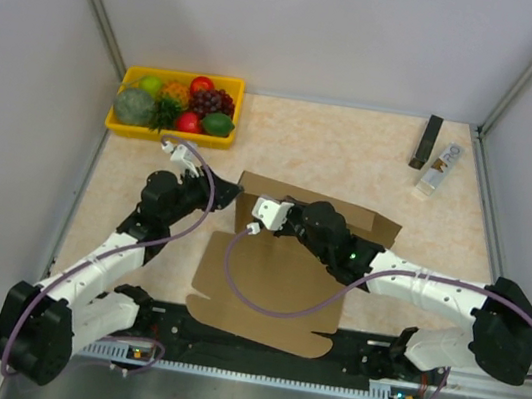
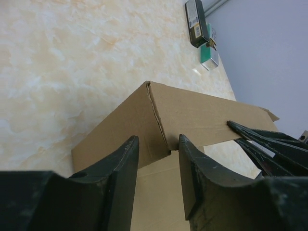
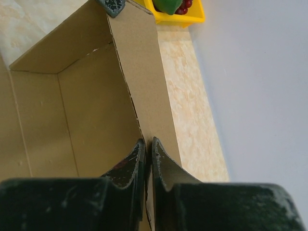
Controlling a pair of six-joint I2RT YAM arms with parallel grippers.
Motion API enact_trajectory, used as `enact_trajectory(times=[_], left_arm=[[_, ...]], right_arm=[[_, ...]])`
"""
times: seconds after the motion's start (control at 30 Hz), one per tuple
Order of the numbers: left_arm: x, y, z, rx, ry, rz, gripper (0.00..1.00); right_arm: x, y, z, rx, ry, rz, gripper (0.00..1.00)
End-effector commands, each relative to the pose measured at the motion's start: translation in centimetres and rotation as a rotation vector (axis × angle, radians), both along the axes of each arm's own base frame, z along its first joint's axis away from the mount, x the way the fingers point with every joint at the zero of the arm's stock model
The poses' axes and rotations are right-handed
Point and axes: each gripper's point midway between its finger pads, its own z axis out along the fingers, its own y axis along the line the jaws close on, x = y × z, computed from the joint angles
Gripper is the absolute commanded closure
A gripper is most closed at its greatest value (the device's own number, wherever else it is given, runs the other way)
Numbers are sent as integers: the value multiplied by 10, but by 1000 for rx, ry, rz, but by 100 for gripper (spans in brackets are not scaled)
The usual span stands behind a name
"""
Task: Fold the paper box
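- Between the fingers (image 2: 122, 168) of the left gripper (image 2: 158, 150), the folded corner of a plain brown corrugated cardboard paper box (image 2: 192, 110) is seen. The fingers are set partly apart, astride that corner, and whether they press on it cannot be told.
- Between the fingertips of the right gripper (image 3: 148, 154), the top edge of a raised side wall of the paper box is pinched. The two fingers are brought almost together on the thin board.
- Beyond the right fingertips, along that wall, one dark tip of the left gripper is seen at the wall's far corner.
- Below both pairs of fingers, the front panel of the box is folded out on the beige marbled table (image 1: 354, 158).
- Past the right fingers, well apart from them, a yellow plastic tray of fruit (image 1: 121, 124) is placed.
- Far beyond the left fingertips, a black rectangular block (image 1: 426, 142) and a small pale carton (image 1: 437, 171) are set just beside each other.
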Motion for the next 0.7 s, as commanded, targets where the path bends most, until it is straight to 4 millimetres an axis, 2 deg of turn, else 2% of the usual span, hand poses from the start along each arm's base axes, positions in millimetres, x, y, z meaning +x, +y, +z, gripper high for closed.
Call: enact_trajectory(times=[0.0, 0.1, 0.17, 0.3, 0.53, 0.57, 0.63, 0.67], left_arm=[[-2, 18, -22, 139, 65, 46, 52], [0, 21, 1, 164, 14, 47, 36], [-1, 22, 13, 182, -3, 42, 32], [-7, 27, 26, 195, -42, 49, 29], [-23, 50, 11, 267, -13, 122, 30], [-25, 52, 12, 273, -23, 122, 30], [-30, 53, 5, 282, -5, 119, 31], [-33, 53, 6, 279, -10, 112, 31]], right_arm=[[-7, 4, -15, 5, 70, -8, 91], [-3, 2, -11, 22, 62, -32, 82], [2, 0, -11, 25, 55, -62, 76], [14, -5, -13, 4, 35, -124, 67], [35, -12, -4, 43, 48, -208, 60], [39, -11, 2, 60, 49, -214, 59], [45, -13, -4, 45, 81, -225, 59], [49, -11, 2, 55, 80, -229, 59]])
